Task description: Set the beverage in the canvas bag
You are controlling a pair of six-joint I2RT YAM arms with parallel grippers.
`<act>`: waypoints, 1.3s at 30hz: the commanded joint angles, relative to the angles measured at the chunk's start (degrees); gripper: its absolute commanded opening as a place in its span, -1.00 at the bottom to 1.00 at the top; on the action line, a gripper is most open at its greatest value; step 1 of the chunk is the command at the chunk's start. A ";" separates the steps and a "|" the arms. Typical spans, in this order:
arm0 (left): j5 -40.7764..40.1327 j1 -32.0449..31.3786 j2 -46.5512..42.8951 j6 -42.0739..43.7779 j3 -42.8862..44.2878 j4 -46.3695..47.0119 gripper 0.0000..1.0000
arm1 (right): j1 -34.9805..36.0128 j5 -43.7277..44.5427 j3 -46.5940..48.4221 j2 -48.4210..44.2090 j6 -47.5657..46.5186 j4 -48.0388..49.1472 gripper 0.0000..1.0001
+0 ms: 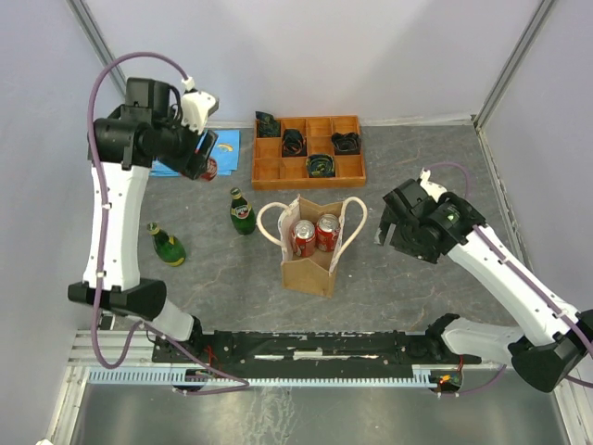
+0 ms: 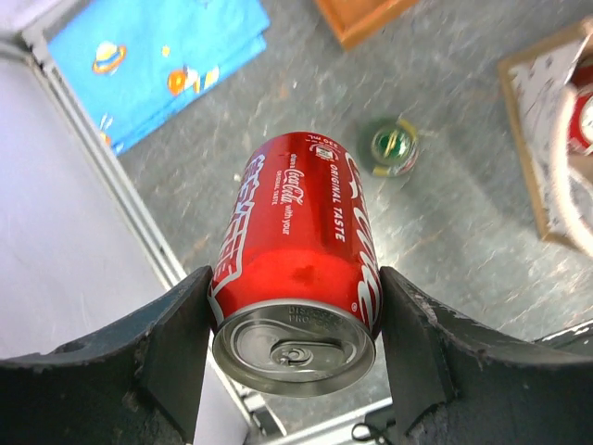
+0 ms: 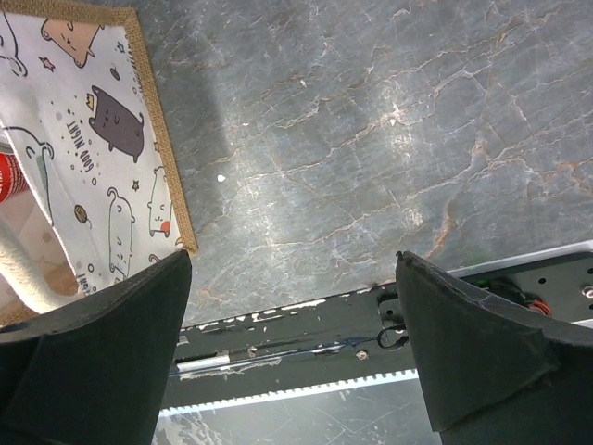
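Note:
The tan canvas bag (image 1: 308, 271) stands upright mid-table with cream rope handles and holds two red cans (image 1: 314, 235). My left gripper (image 1: 206, 159) is raised at the back left, shut on a red Coca-Cola can (image 1: 210, 169). In the left wrist view the can (image 2: 296, 260) sits clamped between both fingers of the gripper (image 2: 295, 292), lid toward the camera, well above the table. My right gripper (image 1: 382, 230) is open and empty just right of the bag. In the right wrist view it (image 3: 292, 269) is open over bare table, the bag's cat-print lining (image 3: 93, 148) at left.
Two green bottles stand left of the bag, one (image 1: 242, 211) close and one (image 1: 168, 246) farther left. An orange compartment tray (image 1: 309, 148) with dark items is behind the bag. A blue cloth (image 1: 222, 146) lies at the back left. Grey walls enclose the table.

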 commanded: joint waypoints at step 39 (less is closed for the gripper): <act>7.03 -41.34 7.70 -17.41 -23.21 30.74 -0.95 | -0.14 3.56 -2.30 -8.82 2.55 -5.76 0.99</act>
